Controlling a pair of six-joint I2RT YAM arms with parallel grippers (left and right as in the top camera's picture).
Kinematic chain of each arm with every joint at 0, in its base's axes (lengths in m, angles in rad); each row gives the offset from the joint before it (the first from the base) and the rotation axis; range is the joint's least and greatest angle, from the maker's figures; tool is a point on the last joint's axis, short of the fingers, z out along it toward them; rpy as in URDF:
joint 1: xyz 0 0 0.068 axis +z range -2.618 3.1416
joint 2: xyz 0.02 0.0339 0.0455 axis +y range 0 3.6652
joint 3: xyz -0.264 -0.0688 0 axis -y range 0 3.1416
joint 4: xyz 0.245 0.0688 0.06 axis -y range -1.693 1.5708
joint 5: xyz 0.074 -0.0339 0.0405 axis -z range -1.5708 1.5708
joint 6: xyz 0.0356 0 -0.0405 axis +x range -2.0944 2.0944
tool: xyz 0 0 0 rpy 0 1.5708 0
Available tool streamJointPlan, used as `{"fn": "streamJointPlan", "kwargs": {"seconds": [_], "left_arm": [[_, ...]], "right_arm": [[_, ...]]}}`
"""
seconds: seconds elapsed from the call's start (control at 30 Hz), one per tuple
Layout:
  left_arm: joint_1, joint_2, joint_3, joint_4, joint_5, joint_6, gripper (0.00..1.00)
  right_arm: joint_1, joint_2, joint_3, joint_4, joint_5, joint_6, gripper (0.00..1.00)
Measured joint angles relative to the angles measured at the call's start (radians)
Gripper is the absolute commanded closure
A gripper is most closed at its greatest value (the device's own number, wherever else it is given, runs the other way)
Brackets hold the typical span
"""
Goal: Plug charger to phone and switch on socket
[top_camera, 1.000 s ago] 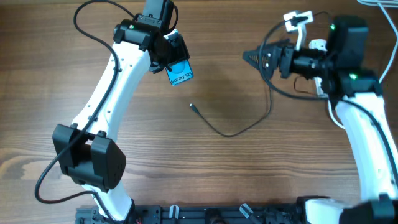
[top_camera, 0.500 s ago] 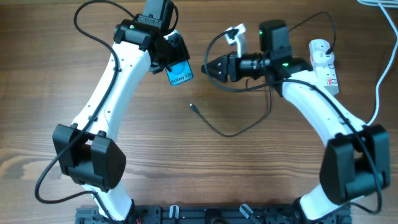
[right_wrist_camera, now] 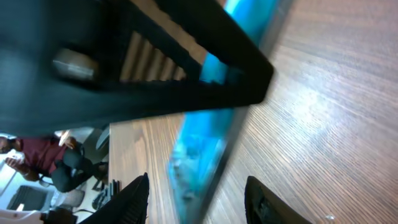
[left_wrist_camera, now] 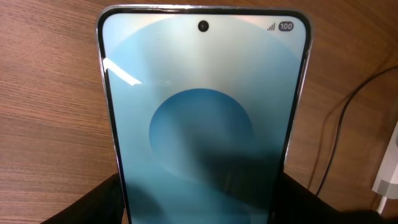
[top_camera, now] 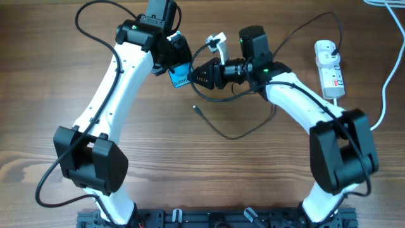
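The phone [top_camera: 181, 77], with a teal screen, hangs above the table with my left gripper [top_camera: 174, 64] shut on it. In the left wrist view the phone [left_wrist_camera: 202, 112] fills the frame, its lower sides pinched between the dark fingers [left_wrist_camera: 93, 205]. My right gripper [top_camera: 193, 75] reaches in from the right. Its open jaws [right_wrist_camera: 198, 199] straddle the phone's edge [right_wrist_camera: 202, 155] with a gap on each side. The charger [top_camera: 234, 135], a thin black cable, lies on the wood with its metal tip [top_camera: 195, 108] free, below both grippers. The socket [top_camera: 330, 71] lies at the far right.
A white plug [top_camera: 324, 47] sits in the socket's top end and a thick white cord [top_camera: 386, 95] runs down the right edge. Black arm cables loop above the table near both wrists. The wooden tabletop [top_camera: 209, 183] stretches toward the front.
My right arm has swung left from beside the socket to the phone, and its jaws have narrowed. The left arm and the phone have stayed put. The charger has not moved.
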Motion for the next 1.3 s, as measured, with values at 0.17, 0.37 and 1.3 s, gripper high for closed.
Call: {"fn": "streamJointPlan", "kwargs": {"seconds": [0.17, 0.37, 1.3], "left_arm": [[0.0, 0.0, 0.0, 0.0, 0.0, 0.0, 0.35], [0.0, -0.01, 0.0, -0.005, 0.008, 0.005, 0.33], [0.357, -0.239, 0.002, -0.06, 0.805, 0.385, 0.18]], "right_arm": [[0.0, 0.036, 0.0, 0.122, -0.009, 0.068, 0.74], [-0.008, 0.046, 0.0, 0.147, -0.026, 0.167, 0.96], [-0.055, 0.054, -0.002, 0.984, -0.409, 1.06, 0.96]]}}
